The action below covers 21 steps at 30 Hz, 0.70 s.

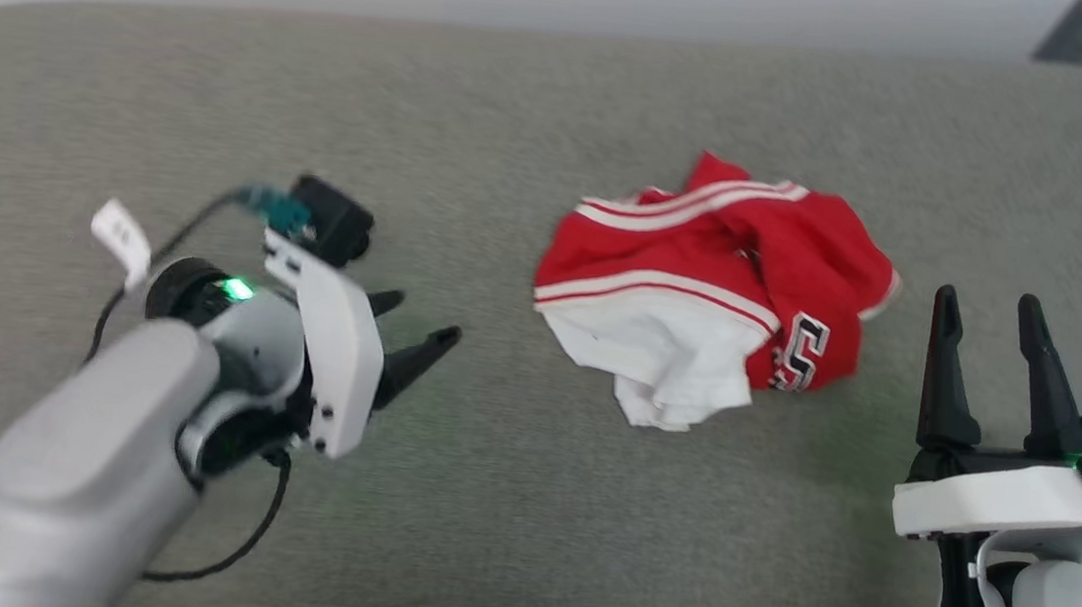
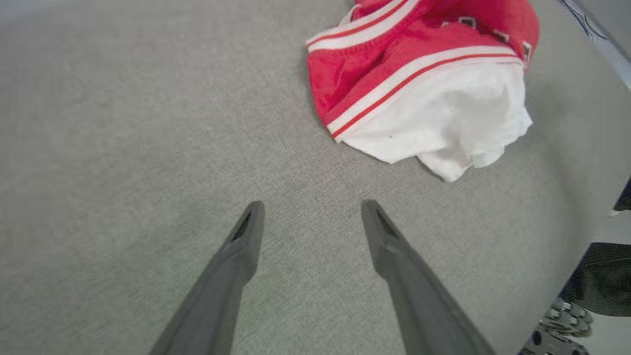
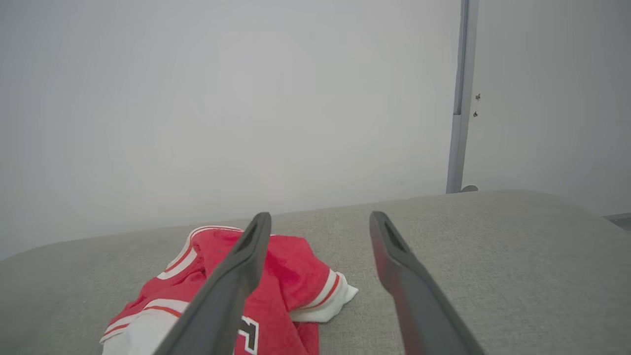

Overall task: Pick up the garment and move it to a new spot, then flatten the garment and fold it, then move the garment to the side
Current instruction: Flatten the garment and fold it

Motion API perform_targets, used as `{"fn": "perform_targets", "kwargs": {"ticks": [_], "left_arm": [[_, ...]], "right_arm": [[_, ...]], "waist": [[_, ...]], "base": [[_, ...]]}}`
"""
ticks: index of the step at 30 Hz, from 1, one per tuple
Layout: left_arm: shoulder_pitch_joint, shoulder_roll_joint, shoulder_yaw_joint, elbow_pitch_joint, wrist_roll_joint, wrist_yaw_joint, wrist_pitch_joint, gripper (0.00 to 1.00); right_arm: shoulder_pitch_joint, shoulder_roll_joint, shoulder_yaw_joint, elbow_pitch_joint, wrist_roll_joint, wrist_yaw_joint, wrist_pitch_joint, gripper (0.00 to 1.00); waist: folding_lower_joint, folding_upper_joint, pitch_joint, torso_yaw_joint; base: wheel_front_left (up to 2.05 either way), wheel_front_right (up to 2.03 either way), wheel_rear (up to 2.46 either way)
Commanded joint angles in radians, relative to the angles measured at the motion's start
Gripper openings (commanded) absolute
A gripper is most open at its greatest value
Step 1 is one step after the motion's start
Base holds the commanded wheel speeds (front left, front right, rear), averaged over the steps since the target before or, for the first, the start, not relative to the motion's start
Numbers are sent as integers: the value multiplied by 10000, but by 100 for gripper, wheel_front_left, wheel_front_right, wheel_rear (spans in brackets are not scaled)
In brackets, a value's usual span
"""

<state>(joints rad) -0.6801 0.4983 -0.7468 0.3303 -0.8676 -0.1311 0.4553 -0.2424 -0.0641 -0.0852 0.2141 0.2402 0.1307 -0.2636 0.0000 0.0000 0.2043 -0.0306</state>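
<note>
— on the grey cloth surface (image 1: 476,538), mid-field, what is the condition of the garment (image 1: 702,300)?
— crumpled in one heap. the red body is bunched, a white sleeve spills toward the near side, striped trim runs across the top, and part of the dark lettering shows at the heap's right. not flat, not folded.
— left gripper (image 1: 427,318)?
— to the left of the heap and apart from it, fingers aimed toward it and spread wide. nothing is between them. the left wrist view shows bare surface under the tips, with the garment further ahead and off to one side.
— right gripper (image 1: 988,300)?
— just off the heap's right edge, fingers pointing away from the robot, likewise spread wide and gripping nothing. no contact observed.
— progress, then?
— in my judgement, none to record. the pick-up has not been made; the arms look placed for an approach from either side. outstanding: lift and relocate, spread flat, fold, set aside. the whole task remains.
</note>
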Motion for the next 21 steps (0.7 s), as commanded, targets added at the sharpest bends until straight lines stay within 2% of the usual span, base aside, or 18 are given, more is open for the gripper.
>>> {"fn": "perform_targets", "kwargs": {"ticks": [1,5,8,13,21], "left_arm": [[-145,41,-7,94,-134,20,210,100],[-763,-151,-191,545,-1483,16,1790,100],[-1108,-384,-138,987,-2076,19,2528,100],[-1256,-744,132,1792,-2736,168,2911,100],[-1260,-996,3,2857,-3037,196,3463,100]], "right_arm": [[-109,39,22,4,53,1,-9,100],[-221,108,24,18,166,1,-8,100],[-344,132,34,5,270,1,-8,100],[-421,133,226,47,730,1,-8,100],[-574,135,281,-31,1009,1,-8,100]], "waist": [[0,0,340,-369],[0,0,744,-872],[0,0,999,-1231],[0,0,1275,-1836],[0,0,1697,-2405]], "base": [[0,0,0],[0,0,0],[0,0,0],[0,0,0],[0,0,0]]}}
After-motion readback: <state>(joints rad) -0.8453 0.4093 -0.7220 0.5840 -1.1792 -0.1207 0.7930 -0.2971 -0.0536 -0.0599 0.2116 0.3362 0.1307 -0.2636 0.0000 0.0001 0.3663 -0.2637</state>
